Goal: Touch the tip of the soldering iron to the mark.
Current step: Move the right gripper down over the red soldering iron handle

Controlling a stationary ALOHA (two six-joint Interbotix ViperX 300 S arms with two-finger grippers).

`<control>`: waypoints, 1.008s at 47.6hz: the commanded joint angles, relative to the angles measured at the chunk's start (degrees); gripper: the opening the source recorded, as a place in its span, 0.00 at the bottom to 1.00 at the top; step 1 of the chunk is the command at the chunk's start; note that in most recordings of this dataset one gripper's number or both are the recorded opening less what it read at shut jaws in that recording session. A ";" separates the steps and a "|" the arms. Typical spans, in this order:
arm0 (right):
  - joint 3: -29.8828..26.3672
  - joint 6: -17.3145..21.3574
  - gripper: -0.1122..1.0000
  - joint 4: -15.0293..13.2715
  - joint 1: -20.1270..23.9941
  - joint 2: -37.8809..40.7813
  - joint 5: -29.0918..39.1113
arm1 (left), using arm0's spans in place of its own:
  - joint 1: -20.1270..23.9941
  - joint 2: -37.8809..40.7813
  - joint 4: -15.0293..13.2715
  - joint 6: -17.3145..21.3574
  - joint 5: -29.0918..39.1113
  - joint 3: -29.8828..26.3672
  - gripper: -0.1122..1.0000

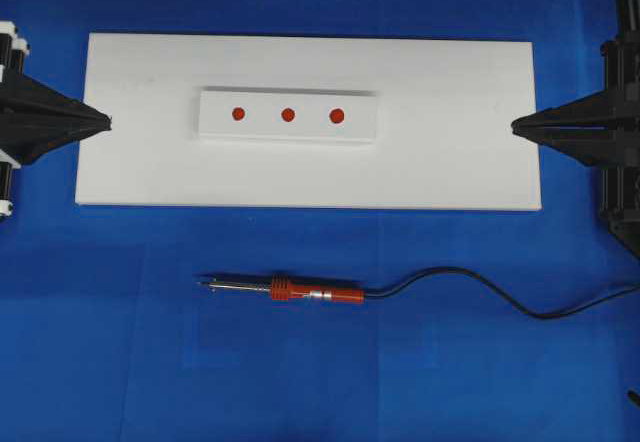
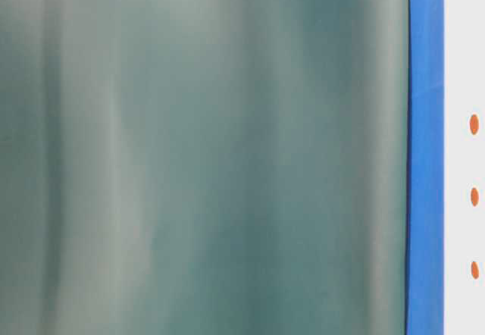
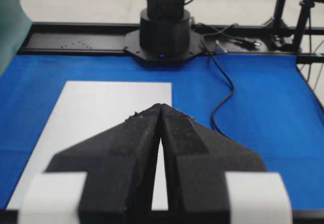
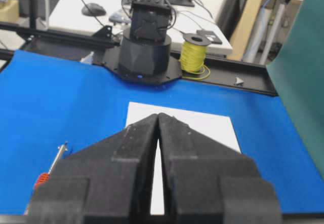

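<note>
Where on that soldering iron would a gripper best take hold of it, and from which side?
Probably the orange-red handle of the soldering iron, from straight above. It lies flat on the blue mat, tip pointing left, cord trailing right; the handle is its thickest part.

Soldering iron flat on blue mat, tip left; mark rightmost dot on strip.

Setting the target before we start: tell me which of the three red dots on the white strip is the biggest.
The rightmost dot in the overhead view, nearest the right gripper; it looks slightly larger than the middle dot and left dot.
</note>
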 commanded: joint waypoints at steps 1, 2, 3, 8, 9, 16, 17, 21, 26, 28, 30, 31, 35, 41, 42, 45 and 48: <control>-1.05 0.79 0.10 0.35 0.26 0.35 -0.26 | -0.26 -0.09 0.09 0.00 -0.35 -0.70 0.10; -1.14 0.79 0.10 0.35 0.18 0.35 -0.09 | -0.18 -0.09 0.09 0.00 -0.44 -0.70 0.10; -1.14 0.79 0.09 0.35 0.26 0.35 0.00 | -0.18 -0.18 0.09 0.00 -0.35 -0.62 0.10; -2.02 1.58 0.04 0.35 0.79 0.35 0.35 | -0.26 -0.18 0.09 0.00 -0.35 -0.62 0.10; -2.20 1.67 0.04 0.35 1.05 0.44 0.35 | -0.18 -0.18 0.09 0.00 -0.35 -0.62 0.10; -3.25 2.72 0.04 0.35 3.16 2.37 0.53 | -0.18 -0.18 0.09 0.00 -0.35 -0.44 0.10; -3.43 2.81 0.04 0.44 3.52 2.72 0.44 | -0.26 -0.18 0.09 0.00 -0.35 -0.44 0.10; -4.22 3.34 0.05 0.35 4.83 4.83 0.26 | -0.18 -0.18 0.09 0.00 -0.35 -0.35 0.10; -5.45 4.13 0.08 0.44 5.71 7.73 0.26 | -0.18 -0.18 0.09 0.00 -0.35 -0.44 0.10; -5.98 4.57 0.10 0.35 5.89 9.05 0.26 | -0.18 -0.18 0.09 0.00 -0.35 -0.35 0.10; -6.59 5.01 0.15 0.35 6.06 10.46 0.26 | -0.18 -0.18 0.09 0.00 -0.35 -0.35 0.10; -6.94 5.19 0.17 0.44 6.15 11.16 0.18 | -0.18 -0.18 0.09 0.00 -0.35 -0.35 0.10; -8.53 6.33 0.32 0.35 6.59 14.77 0.00 | -0.26 -0.18 0.00 -0.09 -0.35 -0.35 0.10; -10.37 7.65 0.66 0.44 7.65 20.21 -0.26 | -0.18 -0.18 0.09 -0.09 -0.35 -0.26 0.10; -10.63 7.82 0.71 0.44 7.82 21.09 -0.18 | -0.18 -0.18 0.09 -0.09 -0.35 -0.18 0.10; -11.51 8.61 0.85 0.53 8.35 23.82 -0.18 | -0.18 -0.26 0.09 -0.09 -0.35 -0.09 0.10; -12.66 9.58 0.89 1.05 8.96 26.98 -0.18 | -0.26 -0.26 0.09 -0.09 -0.35 0.00 0.10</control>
